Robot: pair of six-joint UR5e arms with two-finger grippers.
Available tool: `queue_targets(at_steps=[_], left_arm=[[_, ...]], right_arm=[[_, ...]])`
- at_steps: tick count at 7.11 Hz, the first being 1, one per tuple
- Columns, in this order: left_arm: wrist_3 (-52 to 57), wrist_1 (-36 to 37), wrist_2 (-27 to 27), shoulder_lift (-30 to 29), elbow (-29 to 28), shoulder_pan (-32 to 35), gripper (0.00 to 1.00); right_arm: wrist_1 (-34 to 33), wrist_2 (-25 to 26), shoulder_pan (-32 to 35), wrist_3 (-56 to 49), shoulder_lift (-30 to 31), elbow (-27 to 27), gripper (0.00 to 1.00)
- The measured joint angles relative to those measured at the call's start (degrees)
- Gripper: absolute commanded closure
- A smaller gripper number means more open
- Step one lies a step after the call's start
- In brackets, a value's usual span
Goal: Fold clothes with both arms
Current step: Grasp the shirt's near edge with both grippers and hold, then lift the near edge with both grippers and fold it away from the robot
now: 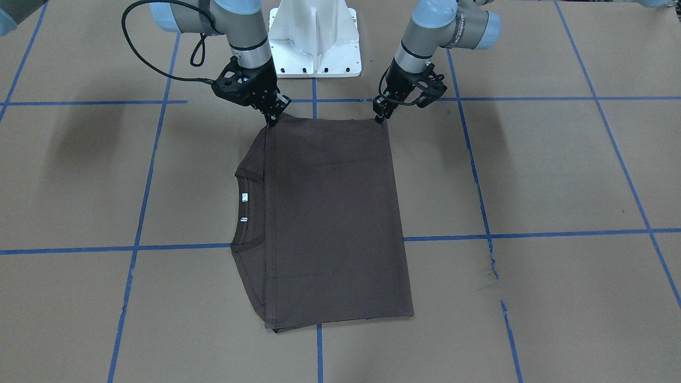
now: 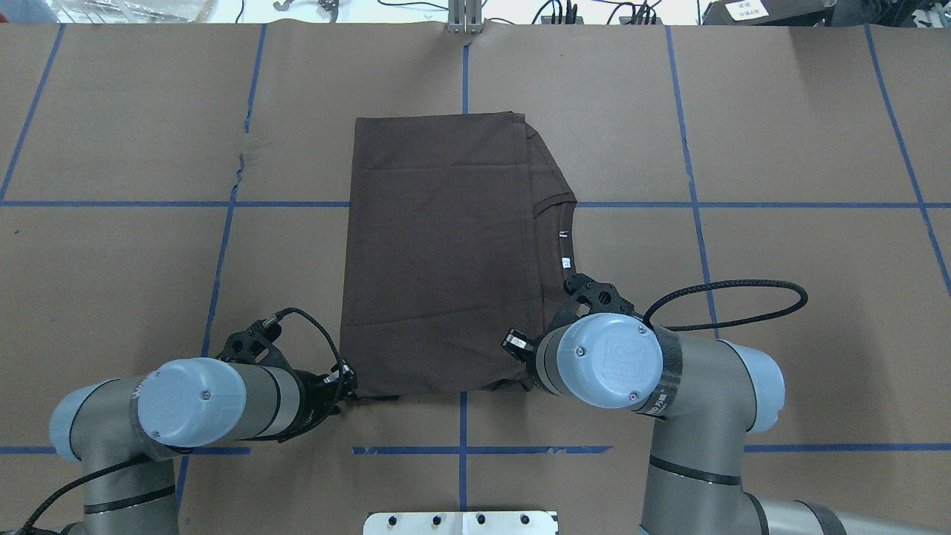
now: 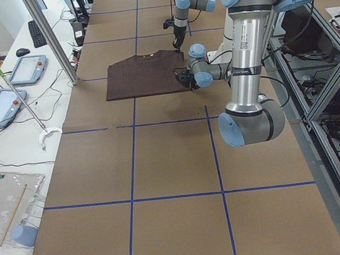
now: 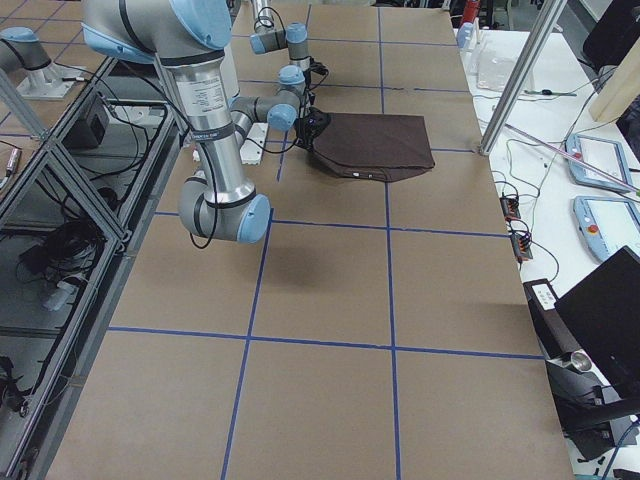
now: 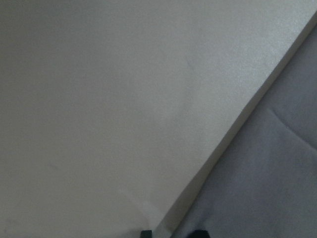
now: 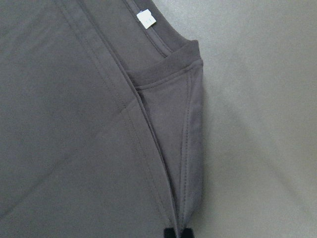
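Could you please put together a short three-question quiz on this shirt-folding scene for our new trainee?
1. True or false: the left gripper and right gripper are at the T-shirt's edge farthest from the robot's base.
2. The collar points toward: A) the robot's left; B) the robot's right; C) the robot's base.
3. How many white tags show inside the collar?
Key: 1 false, they are at the edge nearest the base; 2 B; 3 two.
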State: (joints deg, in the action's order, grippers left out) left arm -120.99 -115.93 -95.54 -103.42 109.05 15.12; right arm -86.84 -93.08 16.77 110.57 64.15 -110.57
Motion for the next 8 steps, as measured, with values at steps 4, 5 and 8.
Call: queue_targets(at_steps=[4, 5, 8], left_arm=[[0.0, 0.0, 0.0, -0.9, 0.1, 0.4, 1.00], [0.0, 0.0, 0.0, -1.2, 0.7, 0.7, 1.00], [-1.2, 2.1, -0.2, -0.1, 8.0, 0.9, 1.00]], right_arm=[[0.0, 0.0, -0.1, 0.0, -0.1, 0.0, 1.00], [0.0, 0.0, -0.1, 0.0, -0.1, 0.0, 1.00], [-2.8, 1.0, -3.3, 2.0, 2.3, -6.0, 1.00]])
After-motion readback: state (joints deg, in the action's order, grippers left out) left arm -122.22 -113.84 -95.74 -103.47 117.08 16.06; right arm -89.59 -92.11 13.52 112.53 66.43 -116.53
